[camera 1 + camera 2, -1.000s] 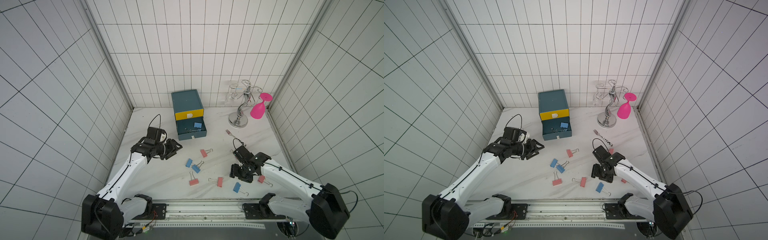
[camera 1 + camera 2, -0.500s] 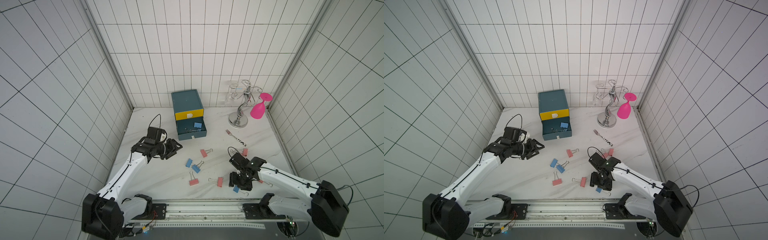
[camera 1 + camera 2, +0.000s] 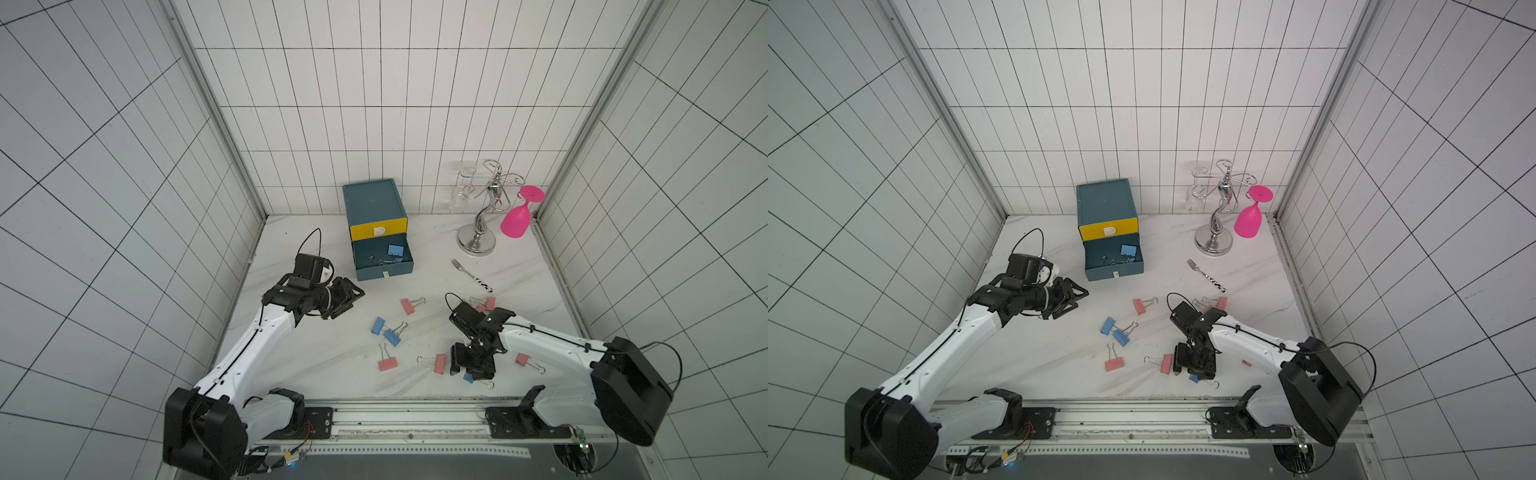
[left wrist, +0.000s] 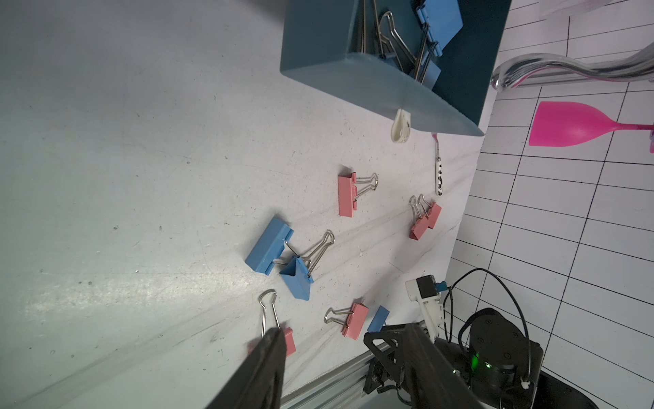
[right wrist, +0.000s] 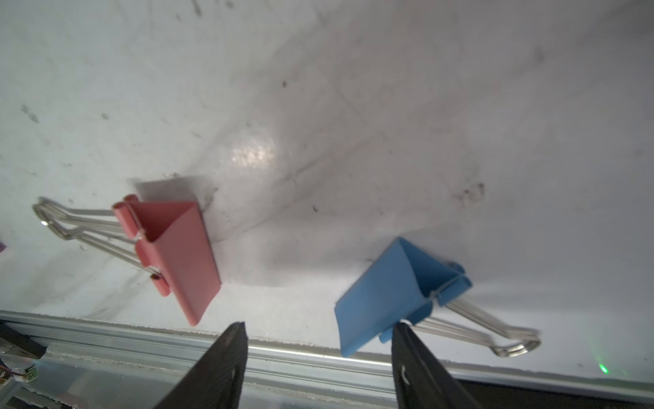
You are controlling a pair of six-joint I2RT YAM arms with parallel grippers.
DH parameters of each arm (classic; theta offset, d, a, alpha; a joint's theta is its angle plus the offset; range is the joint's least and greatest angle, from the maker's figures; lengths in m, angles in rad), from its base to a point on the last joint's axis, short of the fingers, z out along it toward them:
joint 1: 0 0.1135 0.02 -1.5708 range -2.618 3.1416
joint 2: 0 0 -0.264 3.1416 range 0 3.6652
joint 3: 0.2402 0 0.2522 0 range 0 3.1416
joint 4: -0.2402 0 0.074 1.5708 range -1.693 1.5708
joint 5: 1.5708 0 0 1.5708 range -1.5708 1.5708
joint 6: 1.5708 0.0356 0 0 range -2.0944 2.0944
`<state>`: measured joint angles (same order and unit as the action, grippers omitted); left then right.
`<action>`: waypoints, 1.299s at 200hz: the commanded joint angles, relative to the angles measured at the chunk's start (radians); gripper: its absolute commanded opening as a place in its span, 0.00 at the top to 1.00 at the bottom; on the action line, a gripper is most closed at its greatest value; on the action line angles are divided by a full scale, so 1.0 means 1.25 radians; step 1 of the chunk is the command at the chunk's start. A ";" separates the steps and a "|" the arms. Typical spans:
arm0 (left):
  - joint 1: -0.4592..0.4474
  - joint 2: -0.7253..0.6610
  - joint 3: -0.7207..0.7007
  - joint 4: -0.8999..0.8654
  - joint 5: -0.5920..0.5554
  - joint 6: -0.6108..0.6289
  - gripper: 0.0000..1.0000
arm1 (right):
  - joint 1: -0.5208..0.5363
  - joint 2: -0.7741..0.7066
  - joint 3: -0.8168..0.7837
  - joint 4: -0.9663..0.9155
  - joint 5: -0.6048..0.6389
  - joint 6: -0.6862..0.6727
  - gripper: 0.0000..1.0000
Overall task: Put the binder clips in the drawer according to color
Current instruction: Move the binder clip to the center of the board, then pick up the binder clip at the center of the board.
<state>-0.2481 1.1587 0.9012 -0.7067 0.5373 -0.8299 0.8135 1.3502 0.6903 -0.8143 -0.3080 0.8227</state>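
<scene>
Binder clips (image 3: 409, 306) mostly loose on the table (image 3: 316, 357), some blue in the open drawer (image 3: 384, 272); pick-up stage, right gripper (image 5: 318, 329) spread and empty over the blue clip (image 5: 389, 294) beside a pink clip (image 5: 177, 255), left gripper (image 3: 351, 301) spread, idle; next likely: centre, lower, close.

Blue clip (image 3: 468, 377) — half-hidden under right gripper (image 3: 472, 371)

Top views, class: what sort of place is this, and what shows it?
Likely a robot test booth: white tiled walls enclose a marble-look tabletop; left arm and right arm share one rail.
</scene>
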 commanded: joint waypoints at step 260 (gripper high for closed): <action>0.003 -0.023 0.013 0.002 0.005 0.007 0.43 | -0.290 0.411 0.502 0.025 0.005 -0.208 0.33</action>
<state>-0.2470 1.1416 0.9012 -0.7078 0.5365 -0.8299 0.4709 1.8122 1.2594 -0.7662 -0.3119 0.6064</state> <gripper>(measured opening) 0.571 0.672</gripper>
